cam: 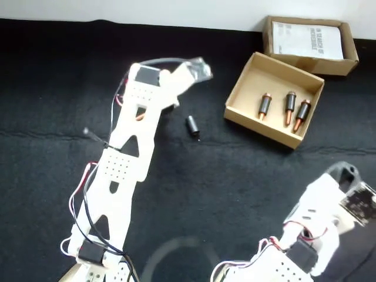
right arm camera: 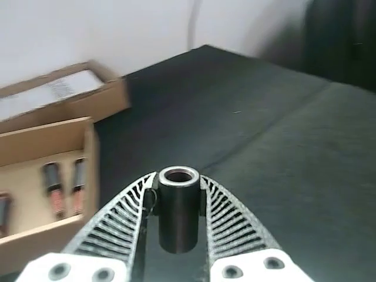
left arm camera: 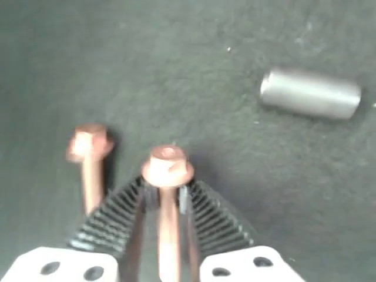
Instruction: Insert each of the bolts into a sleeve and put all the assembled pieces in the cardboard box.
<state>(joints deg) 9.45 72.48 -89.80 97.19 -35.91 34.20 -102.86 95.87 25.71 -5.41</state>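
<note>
Shank of bolt (left arm camera: 168, 169) was pinched between closed fingers of left claw (left arm camera: 167, 187), head kept clear of tips. Just beside it, second bolt (left arm camera: 89, 154) was seen on counter (left arm camera: 176, 70). On same counter, loose sleeve (left arm camera: 310, 94) was laid on its side, apart from both bolts and near cardboard box (cam: 261, 128). Around held sleeve (right arm camera: 178, 214), kept upright, right claw (right arm camera: 178, 182) was clamped. Inside cardboard box, three assembled pieces (cam: 290, 107) were laid side by side. Behind it, second box (cam: 311, 63) was placed.
</note>
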